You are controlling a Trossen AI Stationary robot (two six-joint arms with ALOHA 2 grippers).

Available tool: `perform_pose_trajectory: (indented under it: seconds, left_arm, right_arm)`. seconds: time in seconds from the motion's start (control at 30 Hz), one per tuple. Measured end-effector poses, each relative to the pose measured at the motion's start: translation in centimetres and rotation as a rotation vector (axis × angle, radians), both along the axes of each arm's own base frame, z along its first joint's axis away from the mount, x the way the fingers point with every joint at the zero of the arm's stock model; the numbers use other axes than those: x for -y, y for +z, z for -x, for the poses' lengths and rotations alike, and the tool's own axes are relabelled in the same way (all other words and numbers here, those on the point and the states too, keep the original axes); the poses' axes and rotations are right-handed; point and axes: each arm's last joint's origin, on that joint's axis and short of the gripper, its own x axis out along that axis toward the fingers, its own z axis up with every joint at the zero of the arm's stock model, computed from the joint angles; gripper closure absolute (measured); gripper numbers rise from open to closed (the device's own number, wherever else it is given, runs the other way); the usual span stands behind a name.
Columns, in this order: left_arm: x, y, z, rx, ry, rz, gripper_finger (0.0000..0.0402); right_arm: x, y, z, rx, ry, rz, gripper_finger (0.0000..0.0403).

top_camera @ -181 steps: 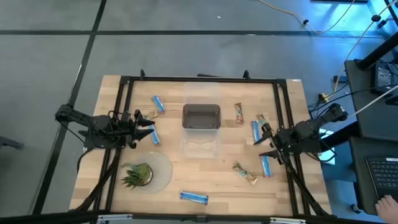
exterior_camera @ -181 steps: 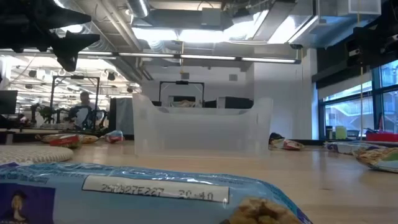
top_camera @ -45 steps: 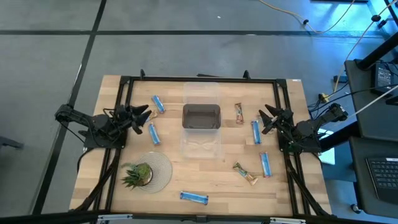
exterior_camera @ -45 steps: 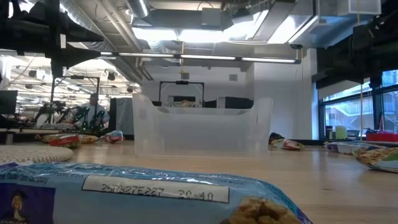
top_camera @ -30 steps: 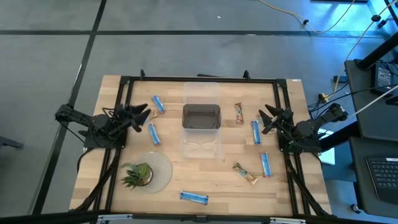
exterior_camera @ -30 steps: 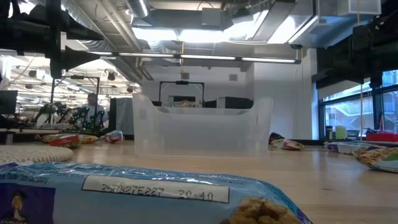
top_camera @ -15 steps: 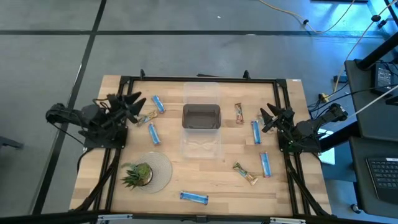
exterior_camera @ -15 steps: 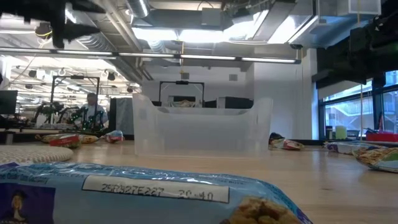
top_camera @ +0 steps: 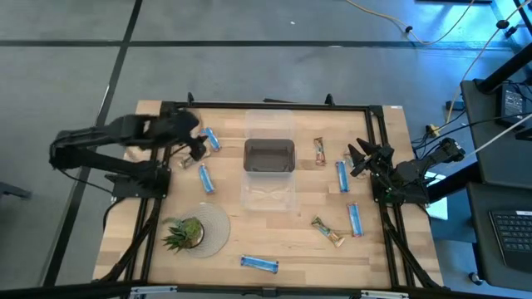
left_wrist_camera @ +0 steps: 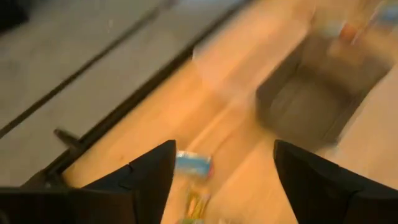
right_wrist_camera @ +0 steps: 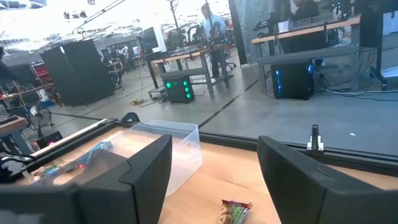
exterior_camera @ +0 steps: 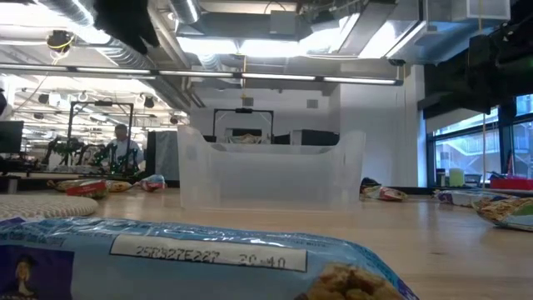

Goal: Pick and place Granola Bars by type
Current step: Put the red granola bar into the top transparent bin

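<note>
My left gripper is out over the table's left side, just beside the blue bar and above the small gold-wrapped bar; fingers spread wide, nothing between them in the left wrist view, where a blue bar end shows between the finger tips with the dark bin beyond. My right gripper sits at the table's right side, just beside a blue bar, fingers also spread wide and empty. Granola bars are scattered on the wooden table: another blue one left of centre, a brown one right of the dark bin, a blue one lower right, a gold/green one near it, and a blue one at the front edge. That front bar fills the bottom of the low view. The clear bin sits directly in front of the dark bin, touching it; I can't tell if either holds bars. Potted plant on its round mat at front left.
</note>
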Motion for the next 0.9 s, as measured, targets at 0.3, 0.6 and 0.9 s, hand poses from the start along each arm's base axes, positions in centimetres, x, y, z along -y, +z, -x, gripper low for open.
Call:
perform_pose_trajectory:
  seconds: [0.3,0.6,0.9]
  left_arm:
    - [-6.3,-2.5,-5.5,-0.351,-0.308,0.109,0.0139]
    - [-10.8,-8.3,-7.6,-0.753,-0.575,0.160,0.0139]
    - [-14.2,-13.6,-8.8,-1.043,-0.738,0.200,0.0139]
  right_arm:
    - [0.0,0.0,0.0,0.025,0.002,-0.020,0.0164]
    - [0.0,0.0,0.0,0.043,0.003,-0.035,0.0164]
    - [0.0,0.0,0.0,0.043,0.003,-0.035,0.0164]
